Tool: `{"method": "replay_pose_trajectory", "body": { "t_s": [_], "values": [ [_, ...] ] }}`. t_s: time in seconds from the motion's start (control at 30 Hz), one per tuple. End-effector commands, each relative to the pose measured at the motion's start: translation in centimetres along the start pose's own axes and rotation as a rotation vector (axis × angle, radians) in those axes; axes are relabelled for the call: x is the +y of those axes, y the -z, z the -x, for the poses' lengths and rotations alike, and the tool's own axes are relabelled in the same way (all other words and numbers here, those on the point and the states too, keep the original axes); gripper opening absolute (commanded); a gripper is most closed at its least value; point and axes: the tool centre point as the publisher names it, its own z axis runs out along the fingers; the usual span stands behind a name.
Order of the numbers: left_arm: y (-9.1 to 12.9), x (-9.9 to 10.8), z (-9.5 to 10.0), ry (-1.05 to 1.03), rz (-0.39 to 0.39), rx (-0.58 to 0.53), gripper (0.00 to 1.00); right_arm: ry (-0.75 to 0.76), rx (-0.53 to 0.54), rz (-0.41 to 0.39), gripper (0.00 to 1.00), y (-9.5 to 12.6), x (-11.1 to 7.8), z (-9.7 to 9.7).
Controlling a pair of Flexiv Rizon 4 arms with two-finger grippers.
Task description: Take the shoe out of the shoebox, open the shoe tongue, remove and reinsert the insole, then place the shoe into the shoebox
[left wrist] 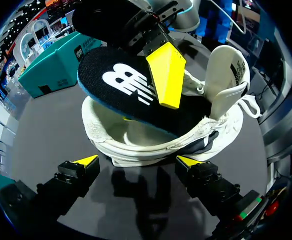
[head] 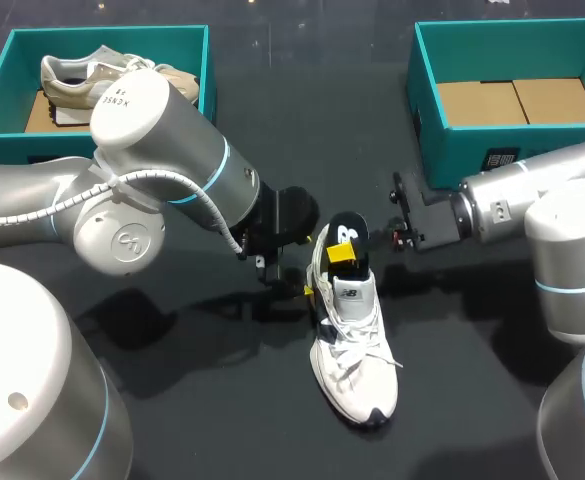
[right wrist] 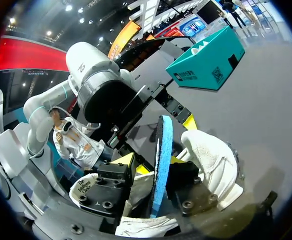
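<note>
Head view shows you the white lace-up sneaker (head: 354, 345) at the middle of the dark desk (head: 212, 420), right hand (head: 343, 253) closing on its black foam insole (head: 348, 230) over the heel opening, left hand (left wrist: 138, 161) spread apart beside the heel, likely to brace it.

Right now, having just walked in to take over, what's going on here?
The right gripper is closing on the black insole, which sits partly inside the white shoe on the table. The left gripper is open at the shoe's heel. A beige shoe lies in the left shoebox.
</note>
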Motion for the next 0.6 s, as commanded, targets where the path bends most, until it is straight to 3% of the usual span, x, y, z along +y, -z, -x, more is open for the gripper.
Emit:
{"method": "replay_pose_trajectory", "body": {
  "t_s": [0.03, 0.2, 0.3, 0.6],
  "values": [
    [0.0, 0.1, 0.0, -0.001, -0.002, 0.001, 1.00, 0.005, -0.021, -0.010, 0.24, 0.9, 0.6, -0.7],
    [0.0, 0.1, 0.0, -0.001, -0.002, 0.001, 1.00, 0.001, -0.025, -0.013, 0.22, 1.2, 1.1, -0.1],
    [0.0, 0.1, 0.0, -0.001, -0.002, 0.001, 1.00, 0.001, -0.018, -0.016, 0.00, 1.1, 1.3, 0.1],
    [0.0, 0.1, 0.0, -0.001, -0.002, 0.001, 1.00, -0.042, 0.014, -0.034, 0.00, -0.1, 0.4, 0.9]
  ]
}}
